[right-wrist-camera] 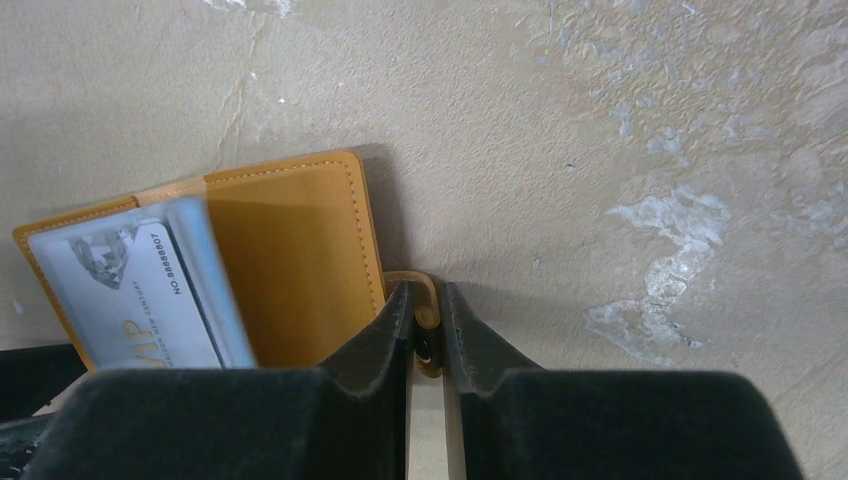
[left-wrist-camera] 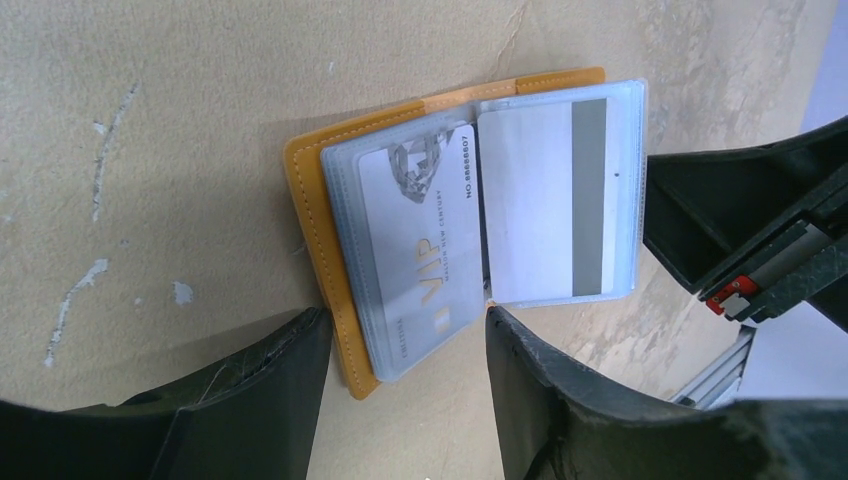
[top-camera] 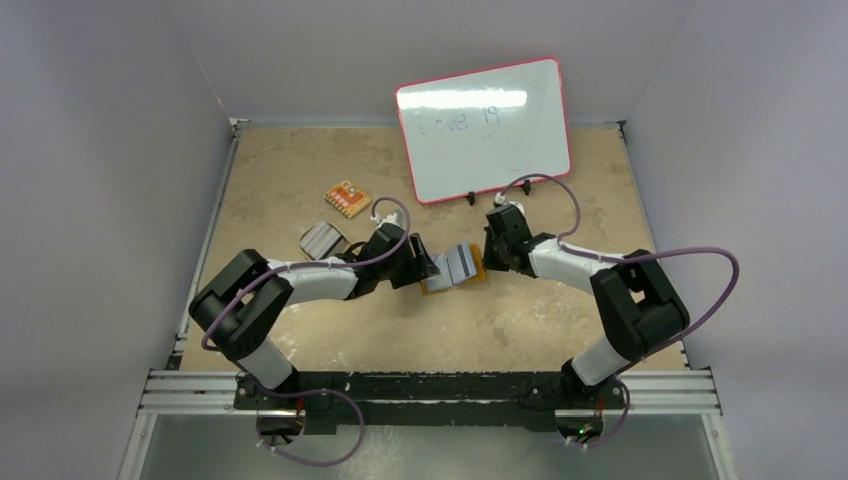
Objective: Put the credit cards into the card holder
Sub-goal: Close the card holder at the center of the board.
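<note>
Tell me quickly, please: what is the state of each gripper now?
Left gripper: open, its fingers either side of the card holder.
Right gripper: shut on the card holder's snap tab.

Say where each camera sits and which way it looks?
Top external: high behind the robot, facing down at the table; left arm, right arm show.
Left wrist: on the left arm, looking down at the card holder; left gripper straddles it.
Right wrist: on the right arm, low beside the card holder; right gripper pinches its snap tab.
Shared: both wrist views show the VIP card.
</note>
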`<action>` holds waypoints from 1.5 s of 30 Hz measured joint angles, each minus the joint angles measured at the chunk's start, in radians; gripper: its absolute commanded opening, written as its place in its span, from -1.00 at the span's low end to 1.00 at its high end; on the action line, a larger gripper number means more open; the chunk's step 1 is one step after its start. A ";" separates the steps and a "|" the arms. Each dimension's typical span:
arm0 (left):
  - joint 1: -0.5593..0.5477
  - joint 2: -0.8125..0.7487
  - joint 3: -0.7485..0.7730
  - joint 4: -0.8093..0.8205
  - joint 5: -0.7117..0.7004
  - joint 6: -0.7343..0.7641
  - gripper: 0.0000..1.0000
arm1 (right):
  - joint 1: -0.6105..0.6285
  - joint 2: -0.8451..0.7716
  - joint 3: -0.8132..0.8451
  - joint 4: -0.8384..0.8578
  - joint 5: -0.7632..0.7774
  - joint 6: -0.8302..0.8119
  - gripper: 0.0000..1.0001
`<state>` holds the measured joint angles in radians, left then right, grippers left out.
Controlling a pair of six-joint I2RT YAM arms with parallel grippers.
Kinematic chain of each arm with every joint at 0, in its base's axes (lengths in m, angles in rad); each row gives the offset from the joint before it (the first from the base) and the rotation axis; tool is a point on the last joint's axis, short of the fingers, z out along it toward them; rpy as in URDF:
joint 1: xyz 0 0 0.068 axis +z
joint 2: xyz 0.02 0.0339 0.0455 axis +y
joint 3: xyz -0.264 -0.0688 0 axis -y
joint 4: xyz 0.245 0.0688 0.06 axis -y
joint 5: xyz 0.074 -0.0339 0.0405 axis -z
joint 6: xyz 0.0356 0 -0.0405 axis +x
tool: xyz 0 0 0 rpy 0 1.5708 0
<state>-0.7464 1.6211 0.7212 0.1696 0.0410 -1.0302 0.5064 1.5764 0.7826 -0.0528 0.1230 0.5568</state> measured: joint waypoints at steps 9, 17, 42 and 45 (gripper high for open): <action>0.000 -0.029 0.000 0.012 0.047 -0.040 0.11 | -0.004 0.000 -0.013 0.046 -0.011 0.004 -0.93; -0.003 -0.068 0.001 0.089 0.071 -0.053 0.04 | -0.003 -0.003 -0.024 0.070 -0.061 0.000 -0.95; -0.028 0.048 0.136 0.022 0.075 0.082 -0.15 | 0.011 -0.004 -0.052 0.126 -0.228 0.008 -0.88; -0.028 0.050 0.177 -0.037 0.038 0.128 -0.20 | 0.011 -0.004 -0.052 0.126 -0.229 0.008 -0.88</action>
<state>-0.7746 1.6707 0.8986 0.1326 0.0788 -0.9024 0.5171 1.5723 0.7303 0.0734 -0.1055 0.5652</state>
